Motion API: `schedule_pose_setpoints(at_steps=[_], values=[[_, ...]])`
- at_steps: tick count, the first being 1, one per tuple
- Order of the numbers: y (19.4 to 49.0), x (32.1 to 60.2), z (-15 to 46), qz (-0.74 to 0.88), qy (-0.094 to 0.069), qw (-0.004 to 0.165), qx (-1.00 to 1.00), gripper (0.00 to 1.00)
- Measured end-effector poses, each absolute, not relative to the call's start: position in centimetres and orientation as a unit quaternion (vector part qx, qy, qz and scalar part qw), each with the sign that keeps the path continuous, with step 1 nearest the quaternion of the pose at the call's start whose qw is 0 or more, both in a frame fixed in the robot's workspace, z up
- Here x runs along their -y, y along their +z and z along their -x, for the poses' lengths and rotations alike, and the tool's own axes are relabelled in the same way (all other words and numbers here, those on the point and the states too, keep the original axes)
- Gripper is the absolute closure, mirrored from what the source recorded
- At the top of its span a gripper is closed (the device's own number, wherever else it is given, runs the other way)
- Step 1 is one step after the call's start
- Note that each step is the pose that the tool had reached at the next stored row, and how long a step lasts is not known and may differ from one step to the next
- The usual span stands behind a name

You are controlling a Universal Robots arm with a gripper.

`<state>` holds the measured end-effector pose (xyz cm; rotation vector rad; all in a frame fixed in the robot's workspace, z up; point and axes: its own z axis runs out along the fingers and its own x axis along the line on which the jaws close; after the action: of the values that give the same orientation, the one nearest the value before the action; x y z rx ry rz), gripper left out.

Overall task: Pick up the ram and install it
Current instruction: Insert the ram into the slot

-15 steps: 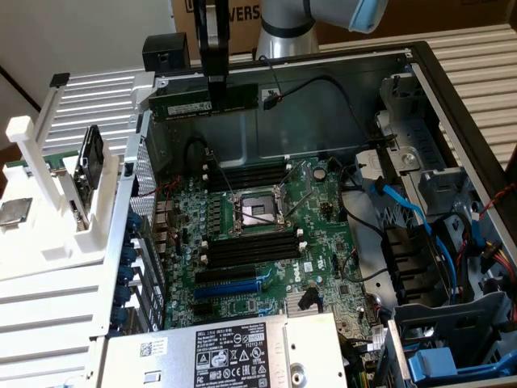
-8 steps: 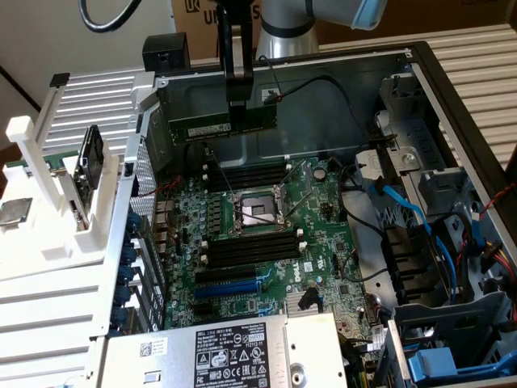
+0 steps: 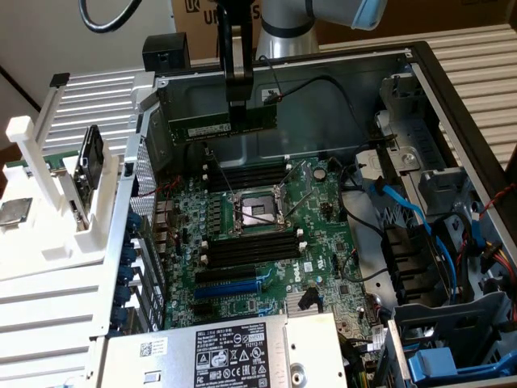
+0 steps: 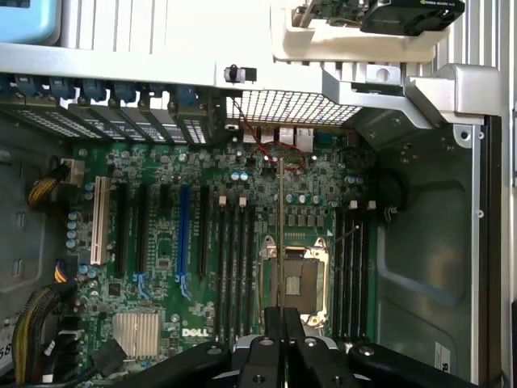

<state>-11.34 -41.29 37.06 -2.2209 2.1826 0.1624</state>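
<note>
The silver-grey robot arm with a pale blue joint cap (image 3: 367,12) comes in from the upper edge of the exterior view. Its black two-fingered gripper (image 3: 240,113) hangs straight down over the open grey metal computer case (image 3: 323,89). The narrow fingers are closed tight on the long thin green circuit-board ram stick (image 3: 202,128) and pinch its upper edge a little off its middle. The ram is carried level, long edge down, clear of the board and in front of the case's far wall.

In the wrist view the gripper (image 4: 283,319) points down at the green motherboard (image 4: 161,242), and the ram (image 4: 280,234) appears edge-on as a thin line running out from between the fingers. That line lies parallel to the long black plastic memory slots (image 4: 230,259) and crosses the near edge of the square metal processor socket (image 4: 297,279), between the two banks of slots. In the exterior view the upper bank of slots (image 3: 246,174) sits below the ram, well apart from it. The blue expansion slot (image 3: 234,284) lies further down the board.
</note>
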Motion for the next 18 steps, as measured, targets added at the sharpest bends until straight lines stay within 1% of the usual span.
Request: schedule_pose_setpoints(at_steps=[8, 18], values=[[37.0, 41.3, 11.3, 0.712, 0.052, 0.012, -0.700, 0.88], [35.6, 41.4, 10.6, 0.708, 0.050, 0.013, -0.704, 0.88]])
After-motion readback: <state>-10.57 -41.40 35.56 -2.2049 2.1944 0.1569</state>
